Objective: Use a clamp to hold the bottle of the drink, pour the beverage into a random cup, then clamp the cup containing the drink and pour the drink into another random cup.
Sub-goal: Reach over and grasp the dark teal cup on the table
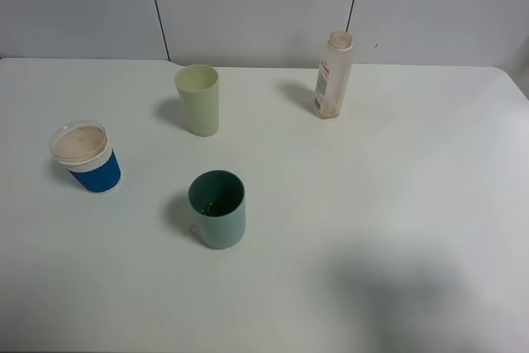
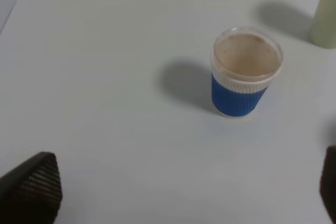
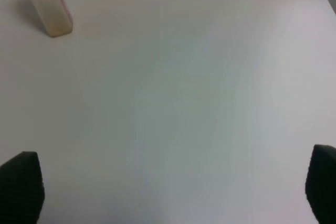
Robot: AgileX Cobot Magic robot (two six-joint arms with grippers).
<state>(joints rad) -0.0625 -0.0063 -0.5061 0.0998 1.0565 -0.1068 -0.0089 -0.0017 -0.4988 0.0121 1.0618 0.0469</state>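
Note:
The bottle [image 1: 333, 74] stands upright at the back right of the table, slim and translucent with a tan neck and a red-printed label; its base shows in the right wrist view [image 3: 50, 6]. Mid-table stands the teal cup [image 1: 217, 208], with a little dark liquid at its bottom. At the left sits the blue-sleeved paper cup [image 1: 86, 157], its inside tan-brown [image 2: 245, 72]. Neither clamp shows in the exterior view. My left gripper [image 2: 178, 192] is open, well short of the blue cup. Far from the bottle, my right gripper [image 3: 173, 187] is open over bare table.
A taller pale yellow-green tumbler [image 1: 198, 98] stands upright at the back, left of the bottle; its side shows at the edge of the left wrist view [image 2: 325, 14]. The white table [image 1: 397, 229] meets a grey panelled wall [image 1: 248, 6] at the back.

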